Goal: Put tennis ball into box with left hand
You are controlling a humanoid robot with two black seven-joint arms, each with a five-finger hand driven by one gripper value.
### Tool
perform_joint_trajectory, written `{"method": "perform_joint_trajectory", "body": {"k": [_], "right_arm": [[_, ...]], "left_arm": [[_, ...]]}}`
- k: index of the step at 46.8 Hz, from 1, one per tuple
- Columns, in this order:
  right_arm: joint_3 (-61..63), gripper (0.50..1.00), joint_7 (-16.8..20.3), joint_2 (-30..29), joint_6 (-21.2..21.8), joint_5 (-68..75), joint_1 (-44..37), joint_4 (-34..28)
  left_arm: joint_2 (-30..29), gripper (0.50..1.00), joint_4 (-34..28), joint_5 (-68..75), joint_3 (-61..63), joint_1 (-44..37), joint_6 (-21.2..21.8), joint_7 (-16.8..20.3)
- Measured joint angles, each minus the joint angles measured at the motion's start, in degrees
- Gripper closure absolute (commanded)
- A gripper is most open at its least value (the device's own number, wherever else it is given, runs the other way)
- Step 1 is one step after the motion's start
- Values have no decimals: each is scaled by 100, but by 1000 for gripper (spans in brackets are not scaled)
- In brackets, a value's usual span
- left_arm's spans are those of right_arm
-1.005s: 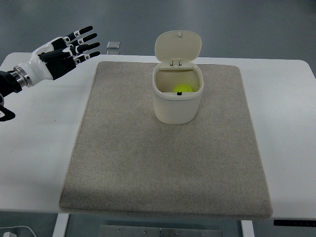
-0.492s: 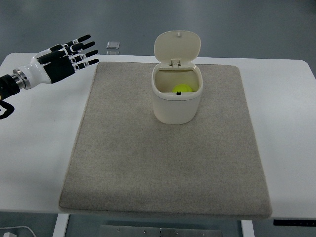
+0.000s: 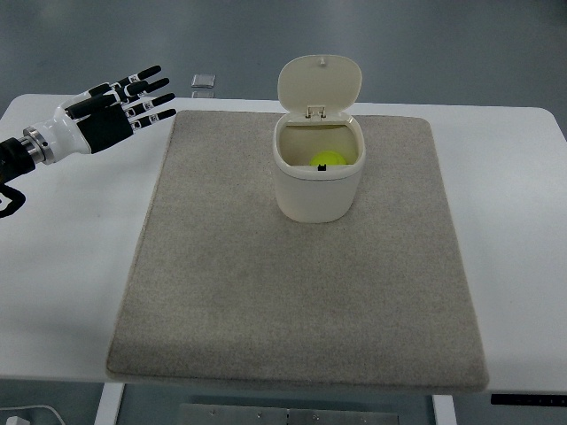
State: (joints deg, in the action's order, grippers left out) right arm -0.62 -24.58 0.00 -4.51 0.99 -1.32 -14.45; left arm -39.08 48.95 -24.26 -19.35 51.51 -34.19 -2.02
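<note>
Top view: you saw the cream box (image 3: 318, 181) upright on the beige mat (image 3: 266, 292), lid (image 3: 320, 81) raised, with the tennis ball (image 3: 327, 160) inside. Your left hand (image 3: 104, 113) hovered well apart, fingers spread, holding nothing, above the white table (image 3: 62, 266).

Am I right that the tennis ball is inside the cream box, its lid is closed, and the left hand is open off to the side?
Not quite: the lid stands open, hinged up behind the opening. The top view shows the tennis ball inside the cream box, and the left hand open off to the side.
</note>
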Motion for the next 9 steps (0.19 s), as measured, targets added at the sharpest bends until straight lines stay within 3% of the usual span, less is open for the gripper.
{"method": "perform_joint_trajectory", "body": {"k": [9], "right_arm": [[40, 562, -12, 0, 526, 64, 8, -7]], "left_arm": [[-3, 506, 26, 0, 0, -10, 0, -1]]}}
